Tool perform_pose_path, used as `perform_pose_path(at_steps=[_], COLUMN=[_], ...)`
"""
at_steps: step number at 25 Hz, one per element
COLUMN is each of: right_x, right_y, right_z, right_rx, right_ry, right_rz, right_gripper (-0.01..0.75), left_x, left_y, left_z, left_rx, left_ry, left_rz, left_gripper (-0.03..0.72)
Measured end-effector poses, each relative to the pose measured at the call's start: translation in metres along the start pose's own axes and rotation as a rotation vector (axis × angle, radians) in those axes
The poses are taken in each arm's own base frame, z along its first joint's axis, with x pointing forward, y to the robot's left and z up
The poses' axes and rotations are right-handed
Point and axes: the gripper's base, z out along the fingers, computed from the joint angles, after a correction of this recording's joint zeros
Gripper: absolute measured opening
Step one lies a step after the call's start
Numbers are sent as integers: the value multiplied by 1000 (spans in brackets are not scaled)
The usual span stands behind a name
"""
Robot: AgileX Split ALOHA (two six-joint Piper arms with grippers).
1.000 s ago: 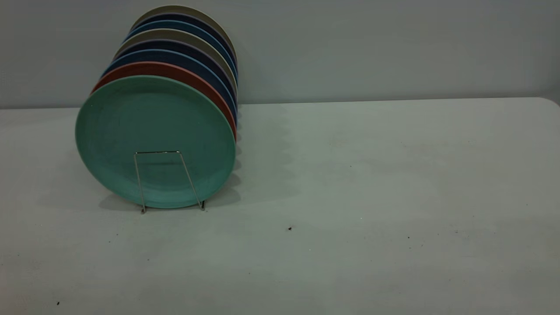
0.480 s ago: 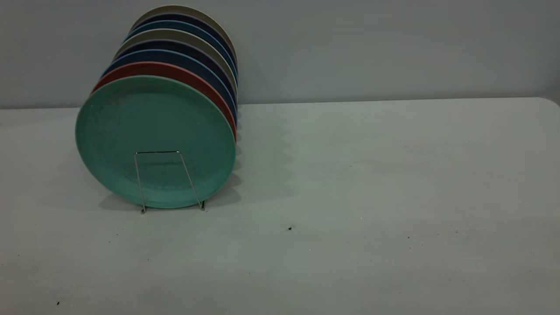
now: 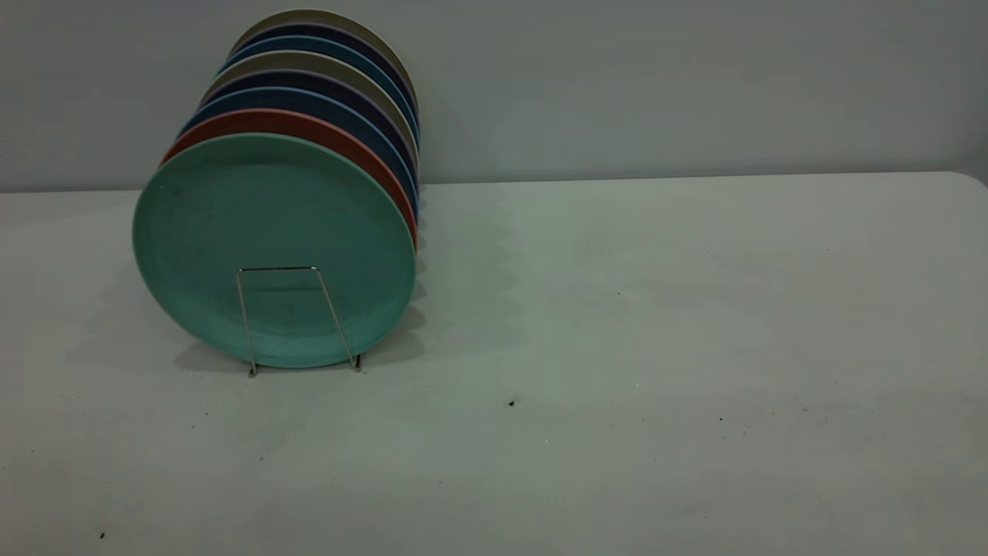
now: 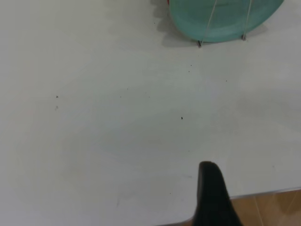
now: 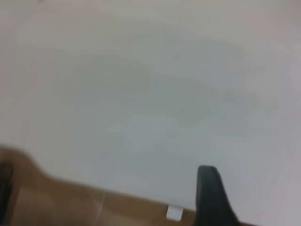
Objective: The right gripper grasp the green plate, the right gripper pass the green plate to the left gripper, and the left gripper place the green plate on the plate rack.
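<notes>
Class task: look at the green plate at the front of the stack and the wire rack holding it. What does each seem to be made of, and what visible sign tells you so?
The green plate: probably plastic, matte; its face shows soft, even colour with no sharp glare. The plate rack: thin metal wire, shiny silver; its bent loop glints against the plate.

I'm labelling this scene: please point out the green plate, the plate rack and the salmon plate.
green plate (image 3: 270, 224), exterior view, centre of its face.
plate rack (image 3: 279, 269), exterior view, front loop's top wire.
salmon plate (image 3: 309, 123), exterior view, exposed upper rim.
</notes>
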Motion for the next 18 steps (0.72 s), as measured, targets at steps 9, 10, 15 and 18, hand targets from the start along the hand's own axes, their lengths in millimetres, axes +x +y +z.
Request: perform_pose_path(at_steps=[9, 10, 15, 18], right_x=[18, 18, 18, 18], right_y=[4, 4, 4, 4], right_z=[-21, -21, -21, -21], right_rx=[89, 87, 86, 86], right_ry=[-185, -186, -186, -186], right_rz=[49, 49, 49, 49], right_gripper=[465, 465, 465, 465], left_x=[0, 0, 0, 0], left_y=[0, 0, 0, 0], left_z=[0, 0, 0, 0], left_rx=[0, 0, 0, 0], left_ry=[0, 0, 0, 0], left_rz=[0, 0, 0, 0], left_gripper=[493, 493, 493, 493])
